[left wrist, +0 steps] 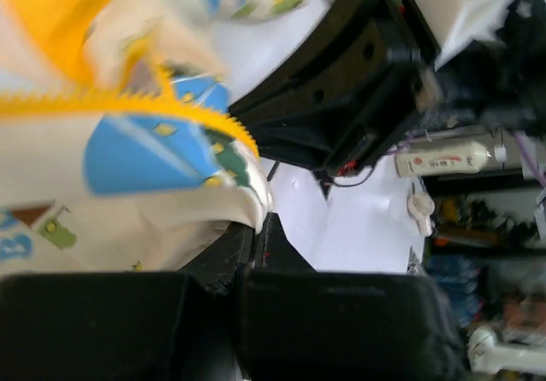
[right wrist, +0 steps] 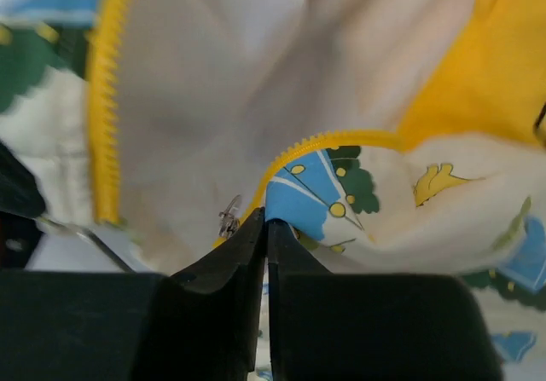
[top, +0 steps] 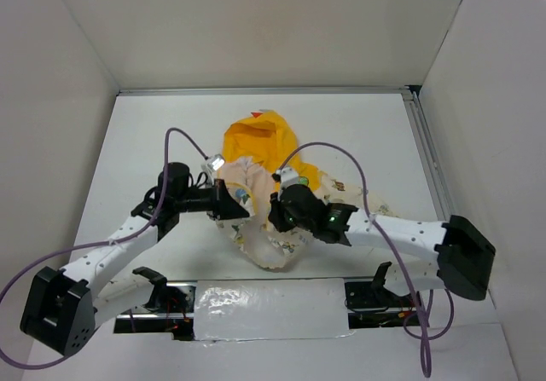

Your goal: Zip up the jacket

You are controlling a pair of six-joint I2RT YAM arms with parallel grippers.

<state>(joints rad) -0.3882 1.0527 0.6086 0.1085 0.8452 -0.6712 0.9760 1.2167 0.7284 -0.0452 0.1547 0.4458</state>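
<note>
Caller: Jacket (top: 269,249) lies bunched in the middle of the white table (top: 153,142), with the yellow hood (top: 260,138) at the far end and the cream printed body nearer the arm bases.

Spotter: Both arms reach onto it. The left gripper (top: 229,202) is at the cloth from the left side and the right gripper (top: 277,212) from the right. The two are near each other, with a fold of fabric between them.

Caller: Left wrist view, what are the fingers doing?

Spotter: The fingers (left wrist: 226,257) are pressed together with no gap, and cream cloth is caught at their tips. A line of yellow zipper teeth (left wrist: 128,104) runs across the fabric just above. Beyond it is the black body of the right arm (left wrist: 358,74).

Caller: And the right wrist?

Spotter: Clenched as well. Those fingers (right wrist: 222,262) meet on the jacket's edge, right where a curve of yellow teeth ends beside a blue-and-green printed patch. A small metal zipper pull (right wrist: 229,219) sits just left of the tips. I can't tell whether it is touching them or just beside them.

Caller: Any other teeth in that view?

Spotter: Yes, a second row of teeth (right wrist: 102,100) runs top to bottom on the left. It is apart from the first row, with plain cream fabric between them, so the front is open there.
</note>
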